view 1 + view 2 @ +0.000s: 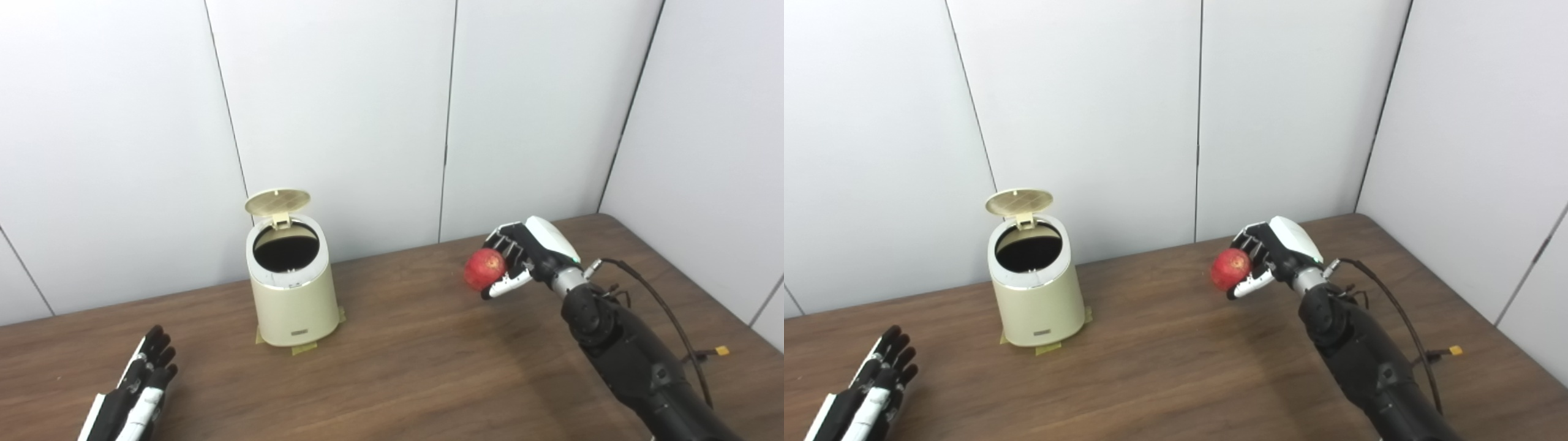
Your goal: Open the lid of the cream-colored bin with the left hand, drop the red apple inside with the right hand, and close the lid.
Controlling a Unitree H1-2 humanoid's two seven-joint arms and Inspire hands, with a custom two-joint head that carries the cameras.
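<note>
A brown wooden bench (429, 367) stands against white wall panels (331, 110). One cream bin (293, 294) stands left of centre, lid (277, 201) up. The right hand (525, 252) holds one red apple (484, 268) in curled fingers, above the bench. The left hand (138, 386) hovers near, fingers straight, empty.

The right hand (520, 254) has a glossy white back shell, black fingers and a white thumb, with a silver cuff behind it. Its arm (631, 361) is matte black and bulky; a thin black cable (667, 312) loops beside it, ending in a yellow plug (723, 351). The left hand (138, 389) is black with white panels.
</note>
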